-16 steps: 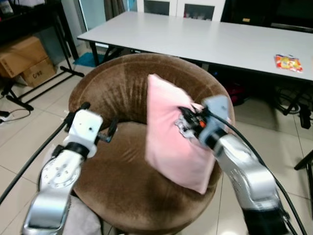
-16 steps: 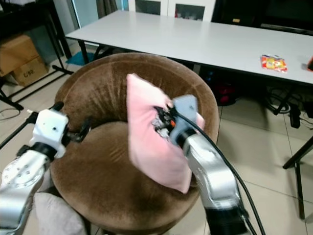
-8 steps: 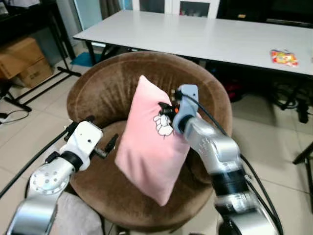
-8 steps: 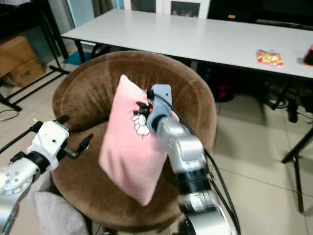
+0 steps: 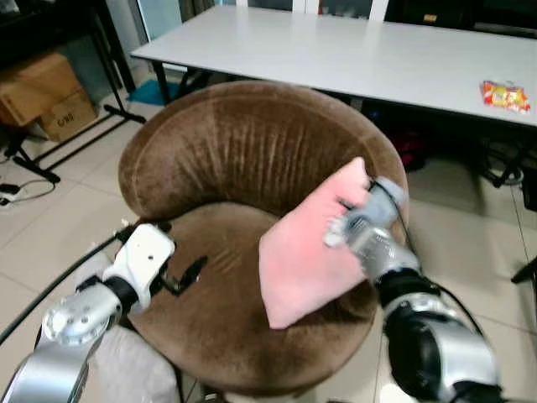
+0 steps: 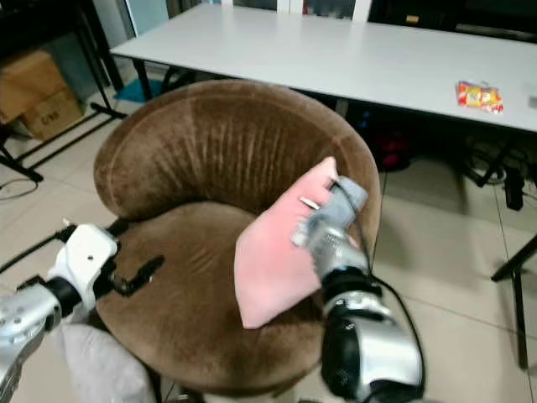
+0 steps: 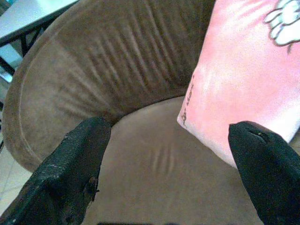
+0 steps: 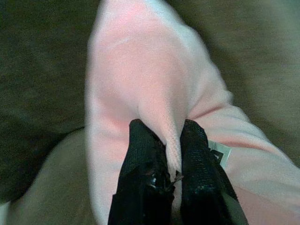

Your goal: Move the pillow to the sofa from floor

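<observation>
Head views: pink pillow (image 5: 309, 243) leaning tilted on brown round sofa (image 5: 226, 151) seat, right side, against backrest. Right gripper (image 5: 340, 225) at pillow's upper edge, arm bent up from below. Left gripper (image 5: 186, 273) low over seat's left front. Pillow lower and flatter than half a second ago.
Left wrist: fingers (image 7: 70, 168) spread wide, empty, pillow ahead.
Right wrist: fingers (image 8: 145, 173) pinched narrow on pillow fold.

pink pillow (image 5: 312, 248), tilted, on brown round sofa (image 5: 218, 151) seat
</observation>
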Available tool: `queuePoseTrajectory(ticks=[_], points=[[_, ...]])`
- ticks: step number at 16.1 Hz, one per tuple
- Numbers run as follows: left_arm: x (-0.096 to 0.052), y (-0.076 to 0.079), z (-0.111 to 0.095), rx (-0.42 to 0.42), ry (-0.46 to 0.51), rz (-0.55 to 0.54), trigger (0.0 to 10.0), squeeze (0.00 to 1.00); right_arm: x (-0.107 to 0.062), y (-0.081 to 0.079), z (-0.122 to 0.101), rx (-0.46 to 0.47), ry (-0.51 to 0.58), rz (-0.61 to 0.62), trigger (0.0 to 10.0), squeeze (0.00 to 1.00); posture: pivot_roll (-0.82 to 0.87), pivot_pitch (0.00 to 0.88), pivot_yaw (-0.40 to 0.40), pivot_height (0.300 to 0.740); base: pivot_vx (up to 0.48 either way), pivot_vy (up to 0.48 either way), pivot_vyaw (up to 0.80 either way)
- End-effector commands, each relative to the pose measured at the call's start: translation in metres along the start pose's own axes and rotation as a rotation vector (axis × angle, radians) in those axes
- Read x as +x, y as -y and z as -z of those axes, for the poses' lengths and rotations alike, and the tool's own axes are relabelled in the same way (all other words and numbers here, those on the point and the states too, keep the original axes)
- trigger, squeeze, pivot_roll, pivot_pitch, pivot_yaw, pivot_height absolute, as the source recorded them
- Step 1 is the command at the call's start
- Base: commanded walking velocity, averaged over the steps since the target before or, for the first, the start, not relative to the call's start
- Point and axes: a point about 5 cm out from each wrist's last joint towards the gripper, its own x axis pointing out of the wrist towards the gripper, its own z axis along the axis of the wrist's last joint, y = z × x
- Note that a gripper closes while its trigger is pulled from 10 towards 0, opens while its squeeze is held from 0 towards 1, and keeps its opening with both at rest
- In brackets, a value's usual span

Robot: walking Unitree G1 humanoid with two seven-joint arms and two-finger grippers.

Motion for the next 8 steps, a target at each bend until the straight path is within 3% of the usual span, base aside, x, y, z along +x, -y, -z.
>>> queuePoseTrajectory(ticks=[1, 2, 3, 5, 8], points=[[-0.002, -0.003, -0.002, -0.002, 0.003, 0.001, 10.0, 0.0, 0.0, -0.002, -0.003, 0.013, 0.018, 0.01, 10.0, 0.0, -0.07, 0.0, 0.046, 0.74, 0.0, 0.0, 0.0], [-0.001, -0.004, -0.002, 0.001, 0.003, 0.006, 10.0, 0.0, 0.001, -0.001, -0.002, 0.001, 0.022, -0.013, 10.0, 0.09, -0.08, 0.0, 0.052, 0.74, 0.0, 0.0, 0.0], [0.0, -0.004, -0.003, 0.004, 0.005, 0.011, 10.0, 0.0, 0.001, -0.008, -0.005, -0.008, 0.064, -0.12, 10.0, 1.0, -0.08, 0.0, 0.053, 0.74, 0.0, 0.0, 0.0], [0.002, -0.005, -0.004, 0.004, 0.01, 0.017, 10.0, 0.0, -0.001, -0.019, -0.014, 0.066, 0.101, -0.291, 10.0, 1.0, -0.09, 0.0, 0.054, 0.74, 0.0, 0.0, 0.0], [0.005, -0.005, -0.006, 0.006, 0.027, 0.01, 10.0, 0.0, -0.003, -0.02, -0.04, 0.135, 0.227, -0.352, 10.0, 1.0, -0.09, 0.0, 0.052, 0.74, 0.0, 0.0, 0.0]])
